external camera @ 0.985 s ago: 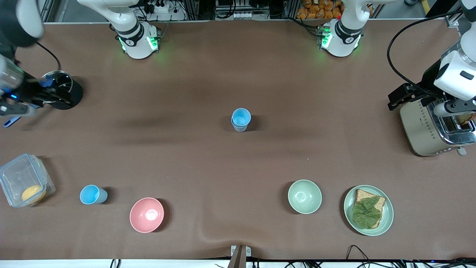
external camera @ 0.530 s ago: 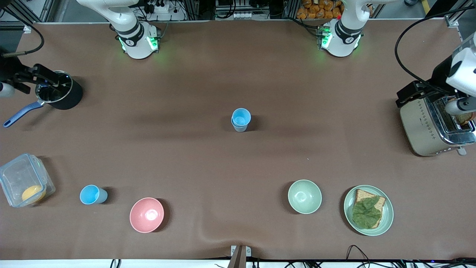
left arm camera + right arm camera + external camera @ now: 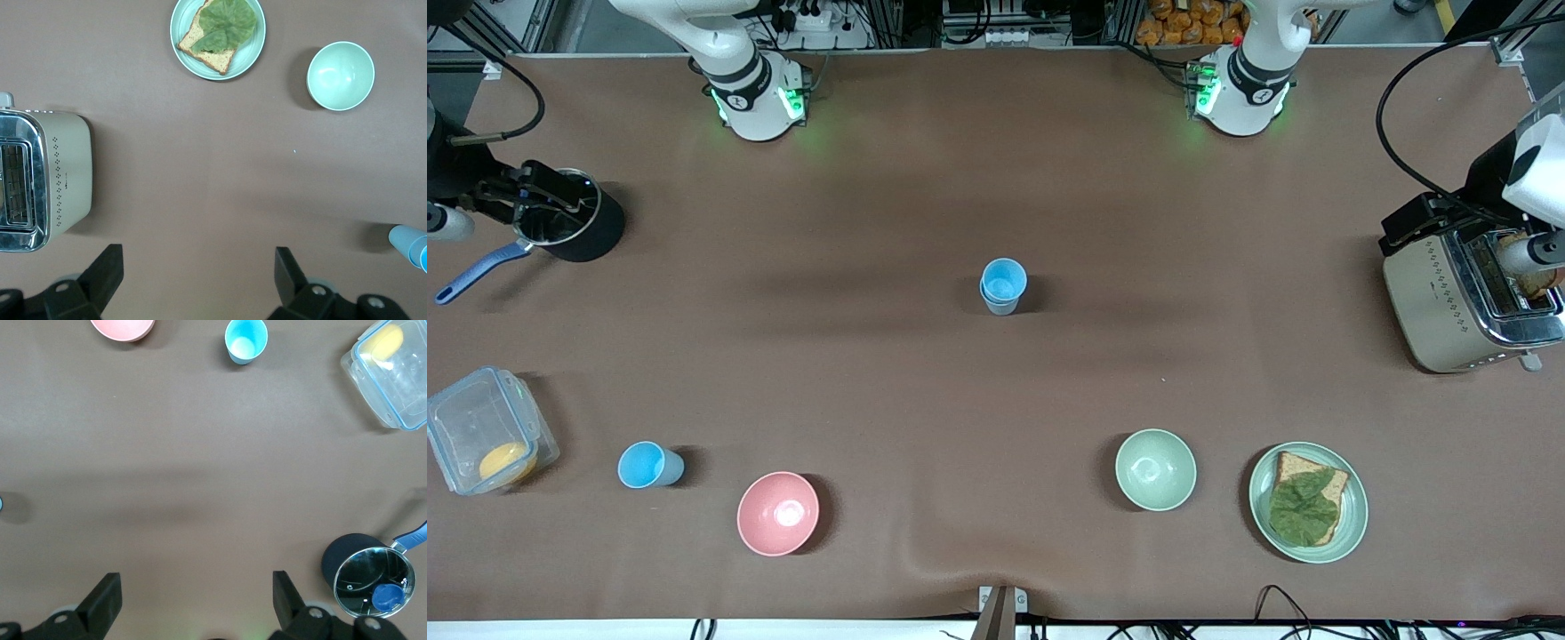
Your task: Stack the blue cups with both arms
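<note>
Front view cups: two blue cups sit one inside the other, the stacked cups (image 3: 1003, 286), in the middle of the table (image 3: 996, 400).
Lone cup: one more sky blue cup (image 3: 649, 465) stands beside the pink bowl (image 3: 777, 513), toward the right arm's end.
Feel: I think the cups are light, thin and a bit slippery. Pinch the wall near the rim, gently.
Left gripper (image 3: 193, 283): jaws spread wide and holding nothing, up over the toaster (image 3: 1463, 302), well apart from every cup.
Right gripper (image 3: 193, 603): jaws spread wide and holding nothing, up over the black pot (image 3: 569, 218), well apart from the lone cup.
</note>
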`<state>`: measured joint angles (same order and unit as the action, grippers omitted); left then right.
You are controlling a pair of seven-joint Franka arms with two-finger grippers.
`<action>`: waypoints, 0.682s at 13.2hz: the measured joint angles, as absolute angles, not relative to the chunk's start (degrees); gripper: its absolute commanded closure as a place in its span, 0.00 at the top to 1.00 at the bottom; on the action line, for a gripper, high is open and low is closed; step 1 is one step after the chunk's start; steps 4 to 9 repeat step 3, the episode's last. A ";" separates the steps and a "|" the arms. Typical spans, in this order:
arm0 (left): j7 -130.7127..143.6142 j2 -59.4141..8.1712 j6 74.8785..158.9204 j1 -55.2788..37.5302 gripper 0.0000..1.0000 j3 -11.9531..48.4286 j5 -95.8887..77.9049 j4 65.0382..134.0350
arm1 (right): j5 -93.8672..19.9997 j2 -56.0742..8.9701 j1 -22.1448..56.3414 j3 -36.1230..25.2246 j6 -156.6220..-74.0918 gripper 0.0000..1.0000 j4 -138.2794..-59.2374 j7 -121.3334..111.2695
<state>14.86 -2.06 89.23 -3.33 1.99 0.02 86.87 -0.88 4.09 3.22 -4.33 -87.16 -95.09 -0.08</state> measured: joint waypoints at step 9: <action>14.86 -2.05 88.03 -3.33 1.00 1.99 0.02 86.79 | -0.88 4.09 3.16 -4.45 -87.15 1.00 -95.08 -0.39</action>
